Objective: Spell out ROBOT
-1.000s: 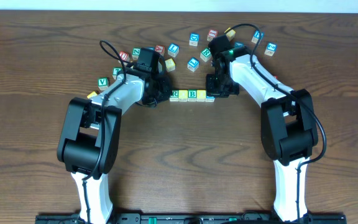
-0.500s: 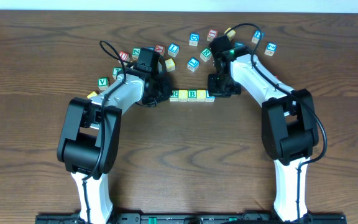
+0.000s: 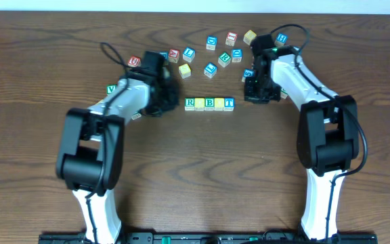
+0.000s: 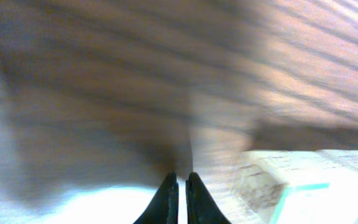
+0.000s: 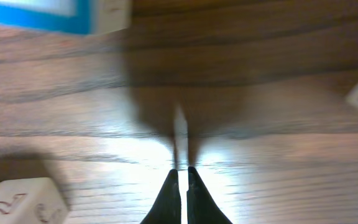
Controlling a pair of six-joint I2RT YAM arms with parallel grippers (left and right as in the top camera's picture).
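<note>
A row of lettered blocks [image 3: 209, 104] lies at the table's middle: a green R [image 3: 189, 103], a yellow block [image 3: 200, 104], a green B [image 3: 210, 103], a yellow block [image 3: 219, 104] and a blue T [image 3: 229, 103]. My left gripper [image 3: 168, 97] sits left of the row, shut and empty; the left wrist view [image 4: 182, 180] shows blurred wood and a pale block's edge [image 4: 303, 186]. My right gripper [image 3: 254, 95] sits right of the T, shut and empty over bare wood in the right wrist view [image 5: 182, 174].
Several loose lettered blocks lie scattered behind the row, among them a blue L block [image 3: 189, 52], a yellow block [image 3: 185, 70] and a tan block [image 3: 250, 36]. A green V block [image 3: 112, 89] lies far left. A pale block corner [image 5: 23, 199] shows in the right wrist view.
The right gripper has moved right, away from the row's end, leaving the blue T block there. The left gripper has shifted slightly left, away from the R.
</note>
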